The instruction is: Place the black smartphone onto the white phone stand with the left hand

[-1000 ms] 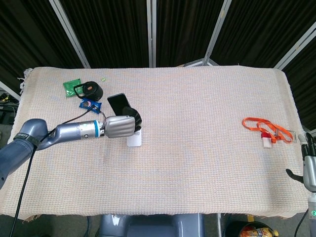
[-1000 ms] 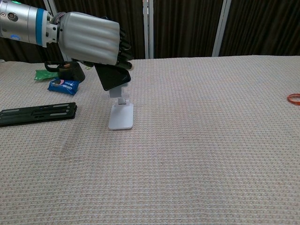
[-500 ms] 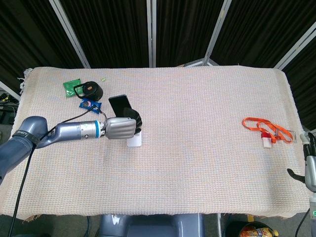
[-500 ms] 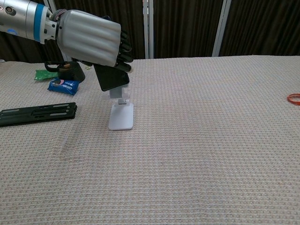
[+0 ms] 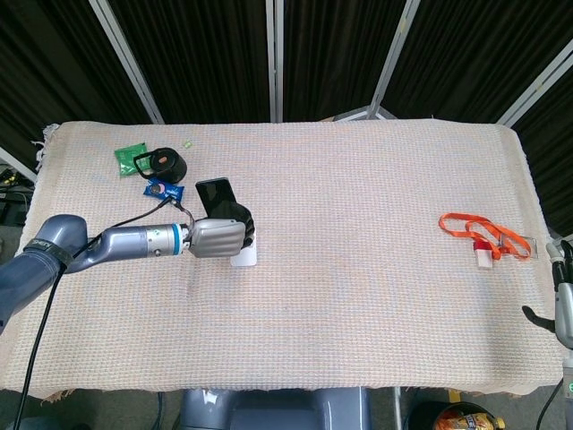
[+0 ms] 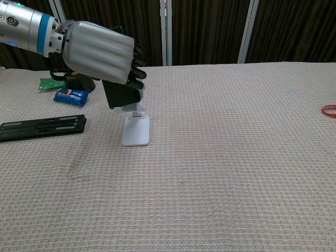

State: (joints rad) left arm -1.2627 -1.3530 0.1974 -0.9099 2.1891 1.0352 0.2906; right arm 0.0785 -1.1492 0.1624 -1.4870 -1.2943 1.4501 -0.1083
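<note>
A: Where is the phone right now?

B: The black phone (image 6: 121, 94) is in the left hand (image 6: 100, 52), whose fingers (image 6: 137, 65) are wrapped around its upper part. It hangs tilted just above the white stand (image 6: 136, 128), with its lower edge right at the stand's upright cradle. I cannot tell whether it is touching the cradle or not.

A: And from the head camera?

B: There the left hand (image 5: 218, 236) sits over the stand (image 5: 245, 259), hiding most of it; only the base plate shows below the fingers. The phone (image 5: 215, 194) sticks out past the hand toward the far side of the desk (image 5: 358, 296).

A: What about the right hand?

B: The right hand (image 5: 562, 305) shows only at the right edge of the head view, near the desk's corner. Enough of it is visible to say that it is open, with its thumb standing apart.

A: What else lies on the desk?

B: Near the left arm there is a blue snack packet (image 6: 71, 96), a black round container (image 5: 166, 162) and a green packet (image 5: 131, 155) beyond it. A long black flat bar (image 6: 43, 128) lies near the left edge in the chest view. Well apart, on the right side, is an orange lanyard (image 5: 473, 228) with a small red and white tag (image 5: 484, 255) at its end.
</note>
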